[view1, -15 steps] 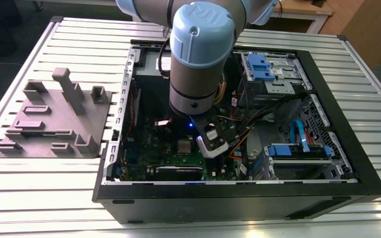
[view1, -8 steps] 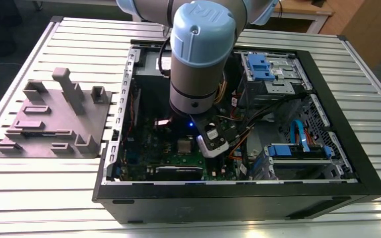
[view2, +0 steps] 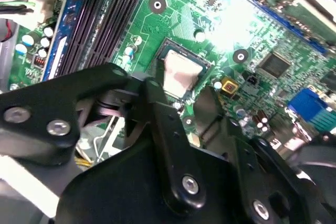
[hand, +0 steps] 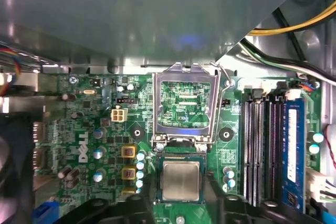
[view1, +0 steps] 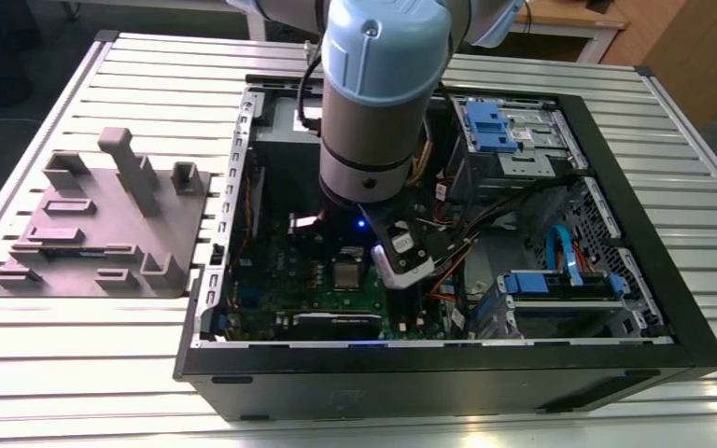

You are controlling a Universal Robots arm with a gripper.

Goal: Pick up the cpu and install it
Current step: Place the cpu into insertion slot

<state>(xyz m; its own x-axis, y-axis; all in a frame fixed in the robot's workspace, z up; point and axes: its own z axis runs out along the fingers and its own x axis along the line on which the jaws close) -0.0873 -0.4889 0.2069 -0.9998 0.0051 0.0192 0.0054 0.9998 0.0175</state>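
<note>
The cpu is a small silver square lying flat in the motherboard socket, just below the raised hinged socket frame with its green centre. It also shows in the second wrist view as the cpu and in the exterior view as the cpu. My gripper hangs over it inside the case, open, its black fingers spread to either side of the chip and holding nothing. In the exterior view the gripper sits at the end of the arm, right beside the chip.
The open computer case lies on a slatted metal table. A grey power-supply box sits close to the socket. Memory slots, cables and blue drive bays crowd the case. A grey fixture block stands at the exterior view's left.
</note>
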